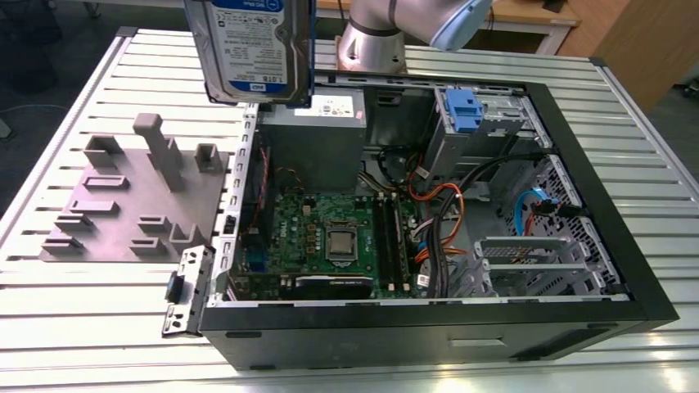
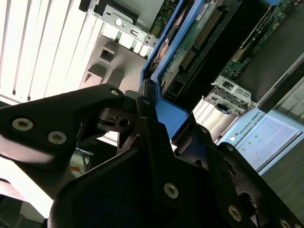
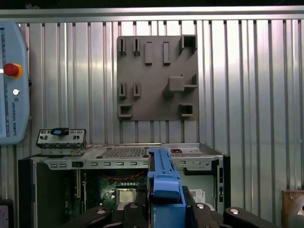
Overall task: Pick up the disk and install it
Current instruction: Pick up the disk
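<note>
The disk point(image 1: 251, 49) hangs on edge high above the table at the exterior view's top left, label side showing, over the back left corner of the open computer case point(image 1: 611, 205). In both wrist views my gripper point(image 3: 166, 209) point(image 2: 168, 118) is shut on the disk's blue side rail point(image 3: 165, 183). The second wrist view shows the disk's circuit-board underside point(image 2: 190, 52) running away from the black fingers point(image 2: 142, 123). Below the disk lie the case interior and the motherboard point(image 1: 339, 237).
A grey fixture plate point(image 1: 120, 205) with upright pegs lies on the slatted table, on the exterior view's left of the case. A blue bracket point(image 1: 463, 110) sits in the drive bay at the case's back right. The grey power supply box point(image 1: 317, 131) is just under the disk. A teach pendant point(image 3: 12, 85) lies nearby.
</note>
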Controlling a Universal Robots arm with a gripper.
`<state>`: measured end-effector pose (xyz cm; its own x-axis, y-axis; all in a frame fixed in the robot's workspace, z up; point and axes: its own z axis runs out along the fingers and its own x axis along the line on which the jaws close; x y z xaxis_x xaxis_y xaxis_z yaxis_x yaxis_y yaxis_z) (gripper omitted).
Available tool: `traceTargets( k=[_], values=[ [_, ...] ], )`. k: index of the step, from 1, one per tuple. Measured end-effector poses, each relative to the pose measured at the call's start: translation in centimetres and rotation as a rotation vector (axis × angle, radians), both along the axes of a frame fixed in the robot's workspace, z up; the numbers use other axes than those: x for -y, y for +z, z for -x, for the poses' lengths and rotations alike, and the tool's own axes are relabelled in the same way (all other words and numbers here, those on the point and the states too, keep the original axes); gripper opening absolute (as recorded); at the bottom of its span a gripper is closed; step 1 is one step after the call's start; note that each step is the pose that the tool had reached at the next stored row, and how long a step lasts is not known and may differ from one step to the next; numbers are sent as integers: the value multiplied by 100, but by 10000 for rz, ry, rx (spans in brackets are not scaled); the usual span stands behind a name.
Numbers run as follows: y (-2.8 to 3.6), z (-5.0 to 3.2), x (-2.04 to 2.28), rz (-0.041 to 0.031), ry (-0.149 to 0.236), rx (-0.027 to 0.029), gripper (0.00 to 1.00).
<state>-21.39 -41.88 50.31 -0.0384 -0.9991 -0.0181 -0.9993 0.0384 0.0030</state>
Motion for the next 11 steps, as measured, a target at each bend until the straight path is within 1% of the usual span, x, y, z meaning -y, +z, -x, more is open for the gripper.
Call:
traceTargets(
  k=[3, 8, 11],
  values=[
    [0, -78, 0, 0, 1, 0, 37],
    [0, -231, 1, 0, 1, -1, 37],
    [0, -253, 25, 0, 0, 0, 37]
  ],
)
